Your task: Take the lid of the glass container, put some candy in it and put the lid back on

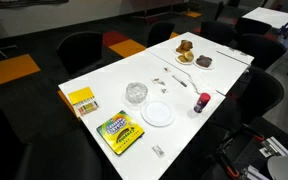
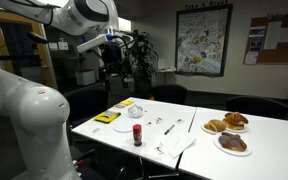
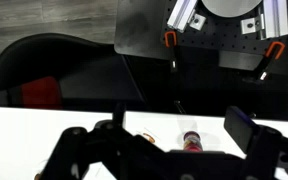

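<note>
White table (image 1: 104, 85) edges: we see the crayon box (image 1: 119, 132) and the smaller yellow box (image 1: 82, 100) lying close to the rim at one end, and dark chairs (image 1: 79, 48) ring the sides.
Glass container (image 1: 135, 93): just one, sitting well in from the edges, just beside the white plate (image 1: 158, 113) but not touching it.
Open room: we've got bare tabletop between the container and the candy.
Candy (image 1: 181, 83): a few tiny pale pieces scattered mid-table, too small for us to count.
Red-capped bottle (image 1: 201, 102): one, upright, near a long edge.
Plates of brown food (image 1: 185, 58): two, bunched at the other end.
Gripper (image 3: 164, 150): jaws spread wide with nothing between them, up above the table with the bottle below.
</note>
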{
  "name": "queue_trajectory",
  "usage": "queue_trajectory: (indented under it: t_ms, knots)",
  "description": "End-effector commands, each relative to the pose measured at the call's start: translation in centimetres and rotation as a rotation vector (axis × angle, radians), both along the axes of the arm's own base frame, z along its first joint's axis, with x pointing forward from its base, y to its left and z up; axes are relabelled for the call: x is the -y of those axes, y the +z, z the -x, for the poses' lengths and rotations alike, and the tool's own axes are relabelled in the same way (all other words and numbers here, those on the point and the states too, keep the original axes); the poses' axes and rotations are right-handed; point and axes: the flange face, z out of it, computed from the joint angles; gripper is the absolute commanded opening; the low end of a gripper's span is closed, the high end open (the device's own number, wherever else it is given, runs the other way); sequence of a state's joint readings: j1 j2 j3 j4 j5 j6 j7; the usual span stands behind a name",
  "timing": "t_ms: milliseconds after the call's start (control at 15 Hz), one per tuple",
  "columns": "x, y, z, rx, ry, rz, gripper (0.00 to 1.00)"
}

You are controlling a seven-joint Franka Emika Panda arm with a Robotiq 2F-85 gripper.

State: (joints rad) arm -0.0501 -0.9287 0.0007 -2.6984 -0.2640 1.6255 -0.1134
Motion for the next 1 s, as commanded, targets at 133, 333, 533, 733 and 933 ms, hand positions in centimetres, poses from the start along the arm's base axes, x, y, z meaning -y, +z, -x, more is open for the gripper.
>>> queue_trajectory:
  t_ms: [133, 333, 533, 733, 933]
  knots:
    - [0.0, 0.0, 0.0, -0.001, 0.0, 0.0, 1.0]
    - [0.0, 0.0, 0.0, -0.001, 0.0, 0.0, 1.0]
    - [0.5, -0.5, -0.9, 0.006, -0.011, -0.006, 1.0]
    - [0.8, -2.7, -5.2, 0.088, 0.034, -0.091, 1.0]
    - [0.6, -5.0, -10.3, 0.174, 0.112, -0.147, 1.0]
